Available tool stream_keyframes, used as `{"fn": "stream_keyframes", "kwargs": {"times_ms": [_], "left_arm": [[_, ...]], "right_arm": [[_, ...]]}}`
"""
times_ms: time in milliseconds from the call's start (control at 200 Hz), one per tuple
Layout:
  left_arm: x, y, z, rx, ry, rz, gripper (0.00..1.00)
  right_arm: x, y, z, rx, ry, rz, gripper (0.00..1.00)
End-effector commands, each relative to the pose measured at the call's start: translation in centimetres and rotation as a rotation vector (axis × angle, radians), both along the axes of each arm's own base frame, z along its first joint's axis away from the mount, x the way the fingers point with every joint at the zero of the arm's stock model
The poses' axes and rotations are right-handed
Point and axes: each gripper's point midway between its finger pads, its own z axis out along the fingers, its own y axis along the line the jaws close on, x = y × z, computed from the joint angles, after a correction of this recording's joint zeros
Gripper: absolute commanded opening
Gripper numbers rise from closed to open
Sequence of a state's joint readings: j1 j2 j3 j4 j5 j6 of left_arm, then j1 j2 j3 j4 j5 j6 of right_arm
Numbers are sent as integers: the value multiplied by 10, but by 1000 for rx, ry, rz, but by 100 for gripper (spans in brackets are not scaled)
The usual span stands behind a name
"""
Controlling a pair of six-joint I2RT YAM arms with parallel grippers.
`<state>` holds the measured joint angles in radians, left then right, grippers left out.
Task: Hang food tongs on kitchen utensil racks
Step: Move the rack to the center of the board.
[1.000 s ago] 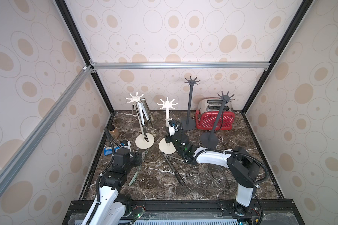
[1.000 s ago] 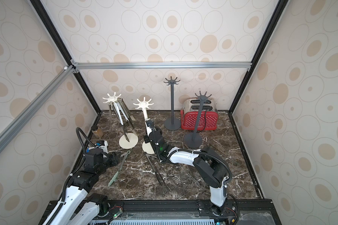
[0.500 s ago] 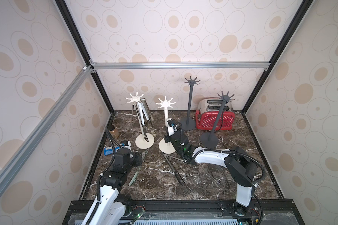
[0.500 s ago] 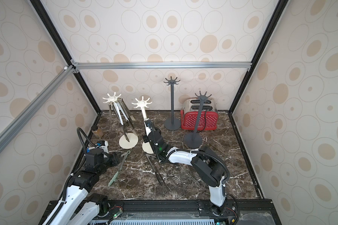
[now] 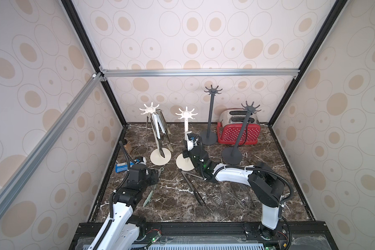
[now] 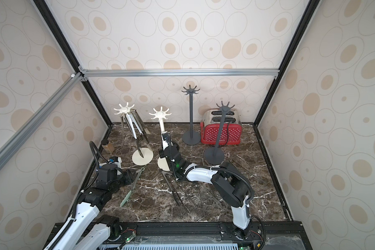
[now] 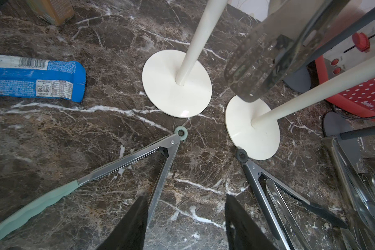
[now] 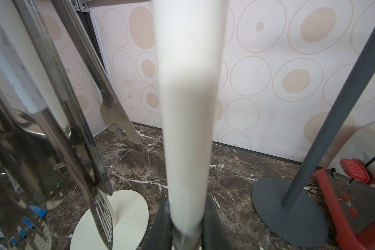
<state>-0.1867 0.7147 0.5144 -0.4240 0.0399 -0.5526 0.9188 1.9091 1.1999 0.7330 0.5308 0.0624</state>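
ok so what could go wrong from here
The right end effector is clamped on the pole of the cream rack; a sideways pull could tip it into the neighbouring rack and its hung tongs.
The open left end effector seems to straddle only one arm of the green-tipped tongs; they may swivel when gripped.

Lab test cell dressed as a kitchen: aluminium frame point(image 5: 199, 72), circle-patterned wall panels point(image 5: 182, 32), marble-look desk point(image 5: 171, 194), red toaster point(image 5: 227, 134) at the back wall.

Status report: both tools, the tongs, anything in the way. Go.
Left tool open over green-tipped tongs, lying flat. Right tool shut on cream rack pole. Steel tongs hang on other cream rack. Black-ringed tongs lie at gripped rack's base.
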Motion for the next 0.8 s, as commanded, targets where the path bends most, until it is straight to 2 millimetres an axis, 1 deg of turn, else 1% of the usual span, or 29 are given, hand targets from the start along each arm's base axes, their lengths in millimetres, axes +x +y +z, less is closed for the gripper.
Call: {"fn": "stream_keyframes", "kwargs": {"times_ms": [0,155,285,451,581,606,716,796], "left_arm": [[-3,4,-5,-11,31,35,59],[-5,6,-14,-8,75,52,59],[-5,4,-23,-12,118,51,60],[-3,1,-33,-16,171,45,62],[-3,1,-42,-6,214,44,63],[-3,1,-43,-2,222,44,63],[-3,3,-51,20,269,47,64],[-1,2,-59,35,312,41,64]], "right_arm": [[0,-9,1,-7,-7,-33,17],[-3,-12,2,-3,-2,-31,32],[-4,-15,3,0,1,-33,41],[-7,-19,4,-1,6,-32,57],[-12,-23,6,1,14,-26,65],[-14,-24,5,-2,17,-23,68],[-21,-32,7,-5,31,-24,70],[-28,-42,6,-6,44,-28,70]]}}
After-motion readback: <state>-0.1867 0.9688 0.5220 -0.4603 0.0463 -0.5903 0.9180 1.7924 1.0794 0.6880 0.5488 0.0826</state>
